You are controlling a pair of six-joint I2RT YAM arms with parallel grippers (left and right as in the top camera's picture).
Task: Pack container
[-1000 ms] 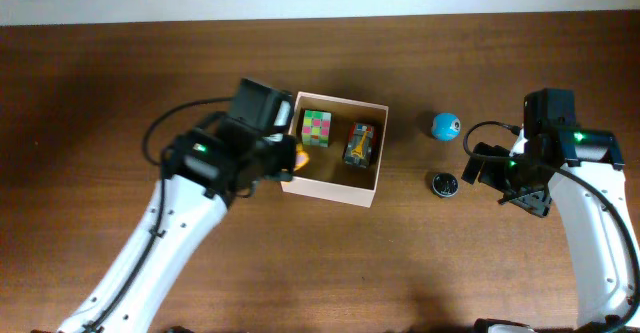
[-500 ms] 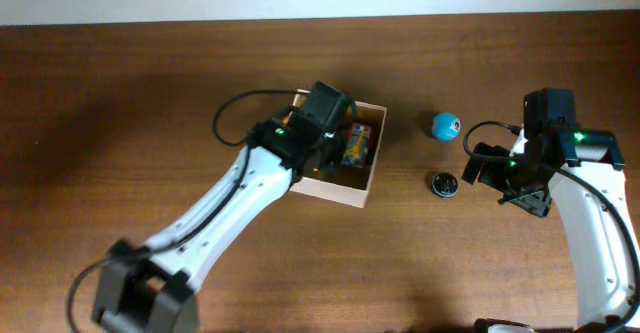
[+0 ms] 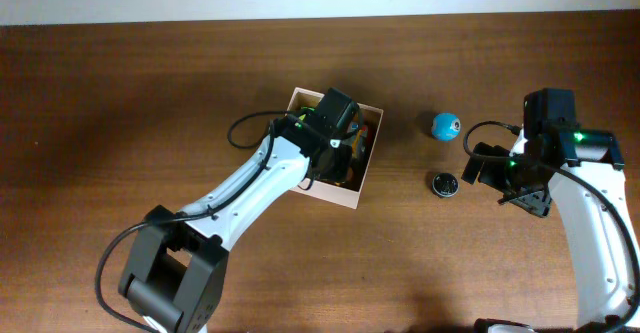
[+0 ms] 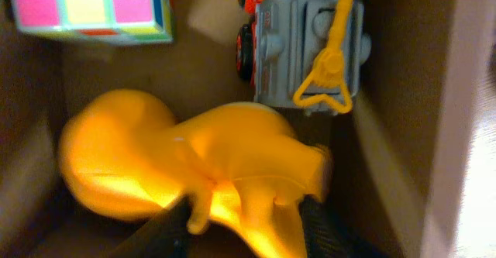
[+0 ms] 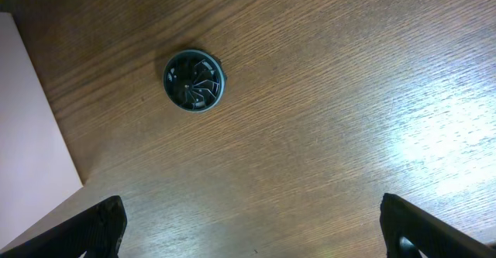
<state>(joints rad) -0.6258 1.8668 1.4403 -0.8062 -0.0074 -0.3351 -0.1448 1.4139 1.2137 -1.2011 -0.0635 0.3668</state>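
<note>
The square white-walled cardboard container (image 3: 330, 195) is placed mid-table. Inside, a rounded yellow toy (image 4: 194, 157) is being let go by the left gripper (image 4: 242, 225); it is best released low, clear of the grey plastic truck (image 4: 310, 41) at twelve o'clock. The fingers of the right gripper (image 5: 252, 231) are spread.

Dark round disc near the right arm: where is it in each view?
Overhead: dark disc on the table, right of the container, below the blue ball.
Left wrist: not in it; the container's inside, yellow toy at the left pincer.
Right wrist: upper left of centre.
Shared landmark: the container's white wall, at the right wrist view's left edge.
</note>
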